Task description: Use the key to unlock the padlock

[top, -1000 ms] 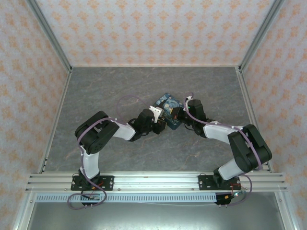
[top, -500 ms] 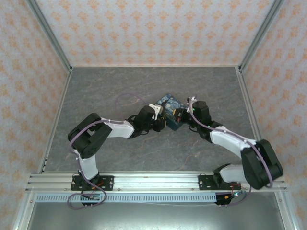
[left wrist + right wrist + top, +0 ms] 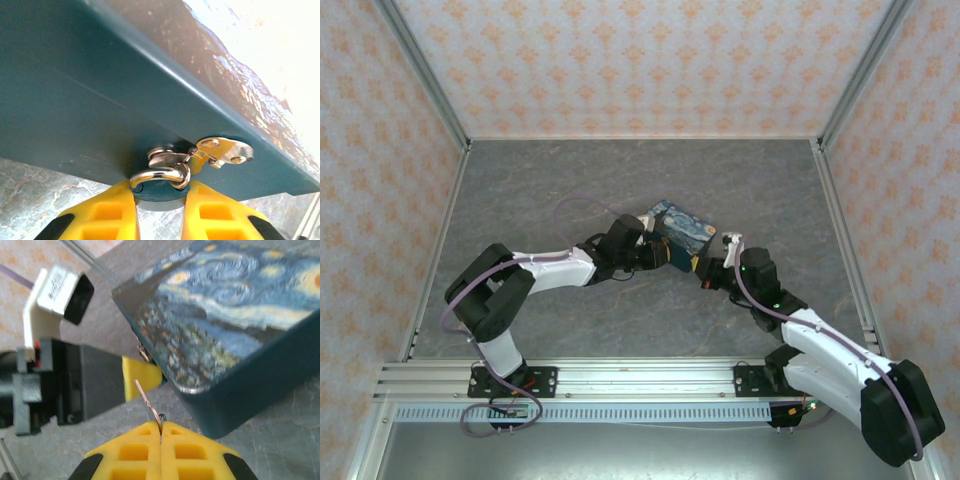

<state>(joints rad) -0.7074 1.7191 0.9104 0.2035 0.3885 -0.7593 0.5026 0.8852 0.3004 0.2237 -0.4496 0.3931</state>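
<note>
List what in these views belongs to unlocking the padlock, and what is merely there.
Belongs to the job:
- padlock, held between the fingers of the left gripper
- key, pinched in the right gripper

Merely there:
- painted box, with the padlock at its hasp
- grey table

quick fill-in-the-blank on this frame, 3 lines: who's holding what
1. The right gripper is shut on the thin metal ___.
2. The left gripper clamps the small teal ___ by its body.
3. The silver hasp is mounted on the starry-night-printed ___.
Missing: key; padlock; box.
</note>
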